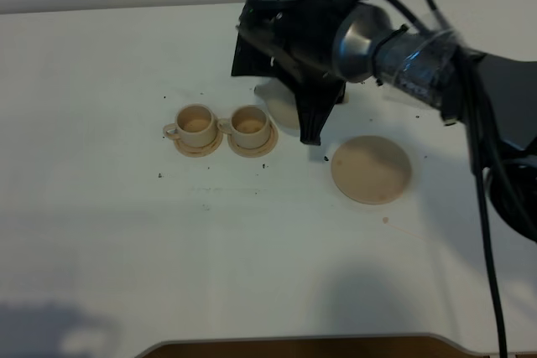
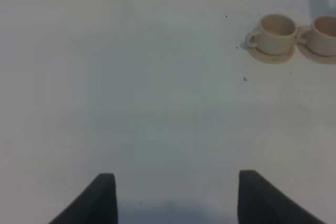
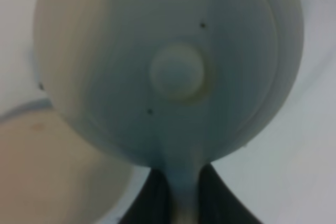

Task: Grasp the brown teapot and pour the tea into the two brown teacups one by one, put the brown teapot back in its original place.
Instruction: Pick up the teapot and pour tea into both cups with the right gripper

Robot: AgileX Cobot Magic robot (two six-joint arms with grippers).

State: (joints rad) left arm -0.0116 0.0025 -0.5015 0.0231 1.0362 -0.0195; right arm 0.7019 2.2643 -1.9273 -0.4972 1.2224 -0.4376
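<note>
The brown teapot (image 3: 173, 72) fills the right wrist view from above, with its knobbed lid toward the camera. My right gripper (image 3: 181, 205) is shut on its loop handle. In the high view the teapot (image 1: 284, 111) is mostly hidden under that gripper (image 1: 312, 127), held just right of the two brown teacups. The left cup (image 1: 195, 126) and right cup (image 1: 250, 127) stand on small saucers side by side. The wide tan saucer (image 1: 371, 168) lies bare to the right. My left gripper (image 2: 176, 198) is open and empty over bare table, far from the cups (image 2: 276, 29).
The white table (image 1: 252, 257) carries a few dark specks around the cups. A blurred tan surface (image 3: 47, 171) shows beside the teapot in the right wrist view; I cannot tell which piece it is. The right arm's cables (image 1: 482, 173) hang at the right.
</note>
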